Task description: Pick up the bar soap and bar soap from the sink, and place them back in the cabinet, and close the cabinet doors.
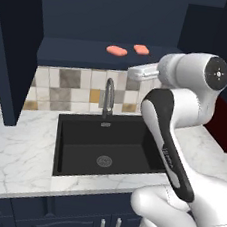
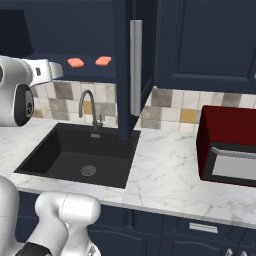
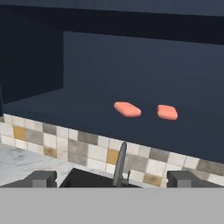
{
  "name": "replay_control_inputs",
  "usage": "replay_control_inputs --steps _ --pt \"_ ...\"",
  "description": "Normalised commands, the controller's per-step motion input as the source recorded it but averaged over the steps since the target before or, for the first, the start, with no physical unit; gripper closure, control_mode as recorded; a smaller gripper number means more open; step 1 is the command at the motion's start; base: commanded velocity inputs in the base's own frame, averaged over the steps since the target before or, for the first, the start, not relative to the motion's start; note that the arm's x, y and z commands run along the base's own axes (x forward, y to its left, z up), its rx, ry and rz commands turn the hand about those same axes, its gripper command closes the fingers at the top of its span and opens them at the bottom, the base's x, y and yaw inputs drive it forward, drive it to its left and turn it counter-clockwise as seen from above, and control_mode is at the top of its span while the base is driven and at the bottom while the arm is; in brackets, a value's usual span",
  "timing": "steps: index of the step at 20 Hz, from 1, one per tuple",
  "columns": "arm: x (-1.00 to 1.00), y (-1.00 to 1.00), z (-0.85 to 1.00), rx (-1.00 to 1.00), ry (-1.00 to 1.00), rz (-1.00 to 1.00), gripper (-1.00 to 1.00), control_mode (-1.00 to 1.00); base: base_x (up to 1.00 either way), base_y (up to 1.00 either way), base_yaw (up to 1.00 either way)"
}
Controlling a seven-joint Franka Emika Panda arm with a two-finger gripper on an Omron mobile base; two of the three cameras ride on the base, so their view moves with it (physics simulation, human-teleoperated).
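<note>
Fingers [image 3: 112, 178] spread wide at bottom of hand view, holding nothing, facing open cabinet [image 1: 97, 13]. Below them, curved grey faucet [image 3: 120, 164] at back edge of black sink [image 1: 106, 145], set in marble table [image 2: 165, 170]. Two pink bar soaps, left one [image 3: 127, 109] and right one [image 3: 167, 112], lie flat, slightly apart, on navy cabinet shelf [image 3: 65, 113] near back edge. Cabinet doors [image 2: 131, 65] open.

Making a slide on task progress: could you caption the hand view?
Open gripper faces two pink bar soaps resting apart on the cabinet shelf, above the faucet.
</note>
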Motion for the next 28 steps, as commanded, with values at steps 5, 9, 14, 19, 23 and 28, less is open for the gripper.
replay_control_inputs --steps 5,9,14,19,23,28 --pt "-0.48 0.00 0.01 -0.01 0.00 0.00 -1.00 -1.00 0.00 0.00 0.00" --pt "-0.39 0.00 0.05 -0.01 0.00 0.00 -1.00 -1.00 0.00 0.00 0.00" --pt "-0.45 0.00 0.08 -0.05 0.01 0.00 -1.00 -1.00 0.00 0.00 0.00" --pt "-0.53 0.07 0.07 -0.14 0.05 0.00 -1.00 -1.00 0.00 0.00 0.00" --pt "-0.60 0.09 0.01 -0.19 0.06 0.00 -1.00 -1.00 0.00 0.00 0.00" --pt "-0.59 0.05 0.00 -0.23 0.05 0.00 -1.00 -1.00 0.00 0.00 0.00"
